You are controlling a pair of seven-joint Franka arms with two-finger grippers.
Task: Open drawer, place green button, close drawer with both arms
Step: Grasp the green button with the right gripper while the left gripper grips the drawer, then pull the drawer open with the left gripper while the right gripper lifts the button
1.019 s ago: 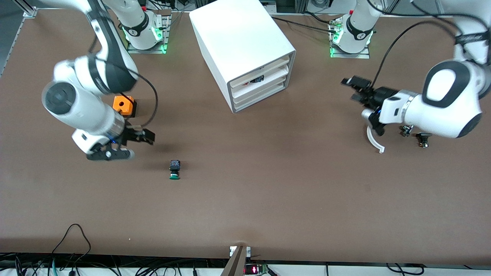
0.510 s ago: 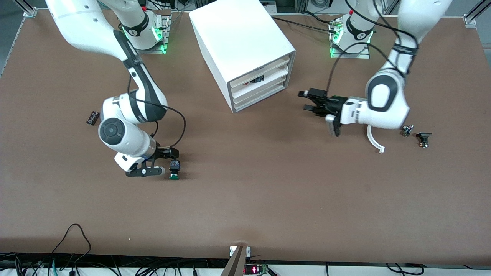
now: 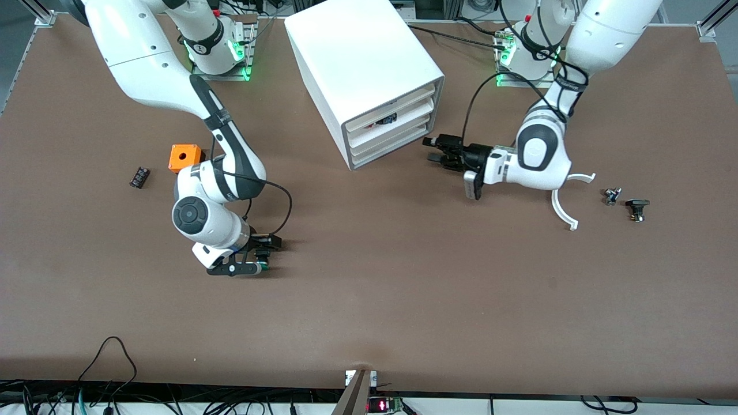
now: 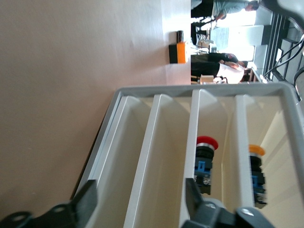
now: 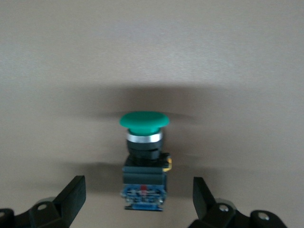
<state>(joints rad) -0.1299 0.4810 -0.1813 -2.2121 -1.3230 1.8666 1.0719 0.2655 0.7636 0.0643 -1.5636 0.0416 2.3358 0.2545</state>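
Observation:
The button lies on its side on the table, green cap and black body. In the front view it shows between the fingers of my right gripper. My right gripper is open and low at the table, one finger on each side of the button's body, without touching it. My left gripper is open and level with the front of the white cabinet. In the left wrist view my left gripper faces the drawer fronts. The lowest drawer is shut; it also shows nearest the table in the left wrist view.
An orange cube and a small black ribbed part lie toward the right arm's end. A white curved piece and two small parts lie toward the left arm's end. Upper drawers hold a red button and a yellow one.
My right gripper has moved over the table to the button and come down around it. My left gripper has swung in to the cabinet's front.

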